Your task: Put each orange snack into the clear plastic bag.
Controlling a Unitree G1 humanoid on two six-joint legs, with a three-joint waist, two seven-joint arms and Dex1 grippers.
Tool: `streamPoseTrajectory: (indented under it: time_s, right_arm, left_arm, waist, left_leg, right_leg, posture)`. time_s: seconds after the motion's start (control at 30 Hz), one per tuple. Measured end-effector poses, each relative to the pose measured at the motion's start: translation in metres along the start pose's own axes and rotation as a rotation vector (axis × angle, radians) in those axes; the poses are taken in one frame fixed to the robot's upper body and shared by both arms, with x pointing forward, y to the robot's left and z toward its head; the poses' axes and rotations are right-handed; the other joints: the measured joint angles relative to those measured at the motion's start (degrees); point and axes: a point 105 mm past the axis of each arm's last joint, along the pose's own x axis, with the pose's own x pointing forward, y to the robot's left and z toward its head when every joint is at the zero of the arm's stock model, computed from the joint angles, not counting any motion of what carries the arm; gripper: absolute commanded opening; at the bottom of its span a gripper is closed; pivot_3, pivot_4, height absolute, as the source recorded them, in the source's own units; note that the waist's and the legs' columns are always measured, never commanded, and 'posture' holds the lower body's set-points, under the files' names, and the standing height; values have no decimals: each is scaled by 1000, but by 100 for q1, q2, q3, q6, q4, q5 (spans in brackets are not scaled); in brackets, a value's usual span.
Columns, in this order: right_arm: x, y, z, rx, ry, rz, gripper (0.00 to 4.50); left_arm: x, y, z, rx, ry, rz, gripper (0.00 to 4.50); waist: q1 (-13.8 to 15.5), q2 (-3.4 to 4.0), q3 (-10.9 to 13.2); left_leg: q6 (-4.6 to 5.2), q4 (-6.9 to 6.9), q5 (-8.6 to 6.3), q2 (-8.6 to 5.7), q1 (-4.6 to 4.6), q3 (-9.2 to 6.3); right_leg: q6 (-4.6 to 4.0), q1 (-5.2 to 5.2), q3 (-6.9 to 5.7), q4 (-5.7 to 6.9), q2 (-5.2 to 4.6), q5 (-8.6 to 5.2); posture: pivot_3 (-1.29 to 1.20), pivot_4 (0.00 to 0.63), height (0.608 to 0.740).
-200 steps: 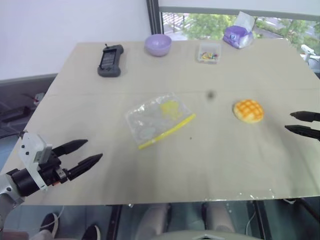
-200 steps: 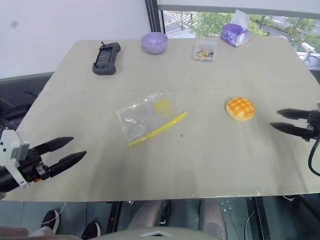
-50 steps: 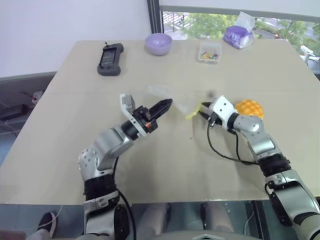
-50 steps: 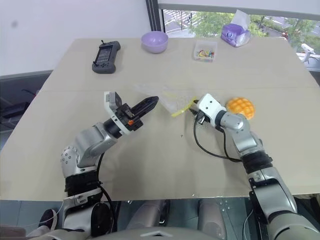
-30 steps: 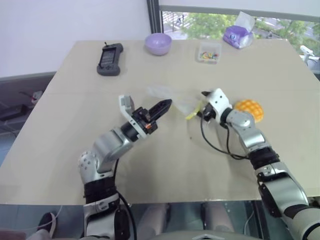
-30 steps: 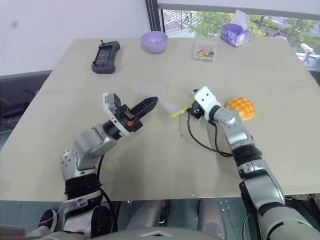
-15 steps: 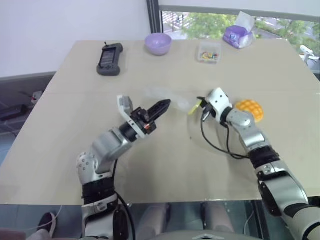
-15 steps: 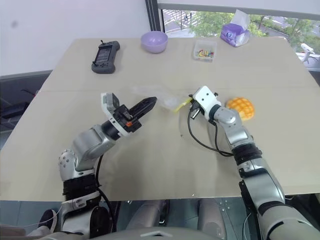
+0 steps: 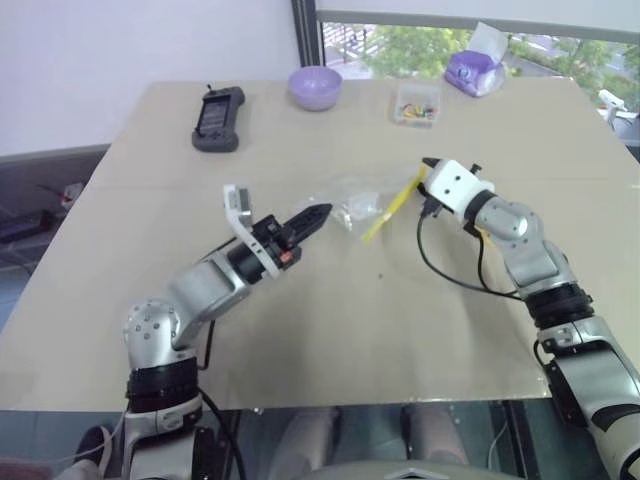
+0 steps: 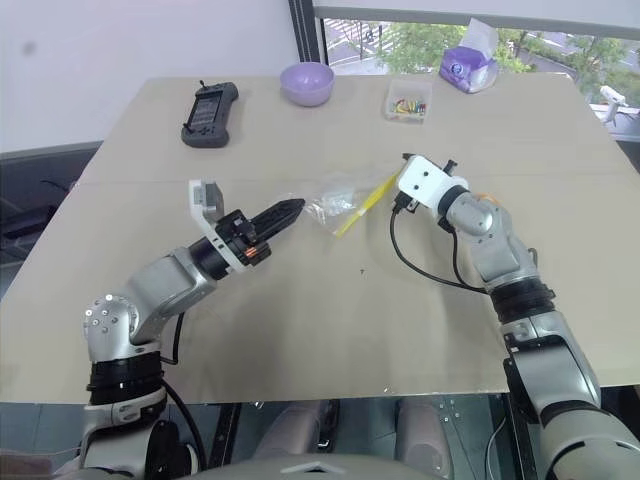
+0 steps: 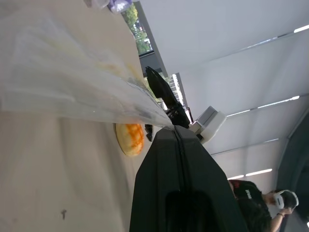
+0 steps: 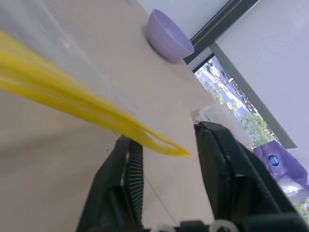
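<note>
Clear bag (image 9: pixel 352 203) is off the table (image 9: pixel 300 330), strung between both grippers. Left gripper (image 9: pixel 322 211) is closed tight on one bag edge. Right gripper (image 12: pixel 164 134) has its fingers apart, with the tip of the yellow strip (image 9: pixel 388 205) sitting in the gap and not visibly clamped. Bun (image 11: pixel 129 139) is on the table on the far side of the bag from the left gripper, close by the right wrist, and not in the bag yet.

Risks:
- The bag looks to hang from the left pinch alone. If the right fingers miss or only graze the strip, that end can drop or swing and the mouth stays shut.
- A pull with the strip only half caught could let the thin film slip out, or twist the bag so the opening faces away from the bun.
- The bun is close to the right forearm and its cable, so a sweep of that arm could push it away.

Versus half a second ago: the right gripper is higher, the strip is tilted steeper, the bag is lifted more, and the bun is now mostly hidden behind the right wrist in the head views. At the earliest frame the bag lay flat and both grippers were out at the table edges.
</note>
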Motion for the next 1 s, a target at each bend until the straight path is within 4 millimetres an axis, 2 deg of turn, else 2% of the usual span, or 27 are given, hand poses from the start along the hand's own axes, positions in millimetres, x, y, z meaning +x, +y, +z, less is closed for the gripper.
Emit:
streamPoseTrajectory:
  time_s: [0.07,0.1,0.4,0.6,0.83,1.0]
  right_arm:
    - [-1,3,0,4,5,8,1683]
    - [-2,3,0,4,5,10,1683]
    - [1,11,10,19,-26,21,1683]
    - [4,23,17,-32,-60,58,1683]
    - [11,47,11,-130,-66,122,1683]
    - [21,47,12,-165,-78,108,1683]
  left_arm:
    - [-2,0,2,37,3,1,834]
    - [-2,0,2,40,3,1,942]
    - [-1,6,0,21,5,32,942]
    - [0,4,-1,3,7,22,942]
    - [-2,6,-2,-14,6,32,942]
    - [-3,4,-1,-23,-2,27,942]
  waist:
    - [-1,0,0]
    - [-1,0,0]
    - [4,0,0]
    - [-1,0,0]
    - [-5,1,0]
    - [-39,0,0]
  left_leg:
    - [0,-1,0,0,0,0]
    - [0,-1,0,0,0,0]
    - [0,-1,0,2,0,-1]
    - [0,-2,0,2,0,-1]
    - [0,-2,0,1,1,0]
    - [-1,-1,1,1,1,0]
  right_leg:
    - [0,0,0,0,0,0]
    - [0,0,0,0,0,0]
    - [0,-1,1,0,-1,0]
    - [0,-2,1,1,0,0]
    - [0,-2,1,1,0,0]
    - [0,-2,1,2,1,0]
  posture:
    - [0,150,740]
    - [0,150,740]
    - [0,150,740]
    - [0,150,740]
    - [0,150,740]
    - [0,150,740]
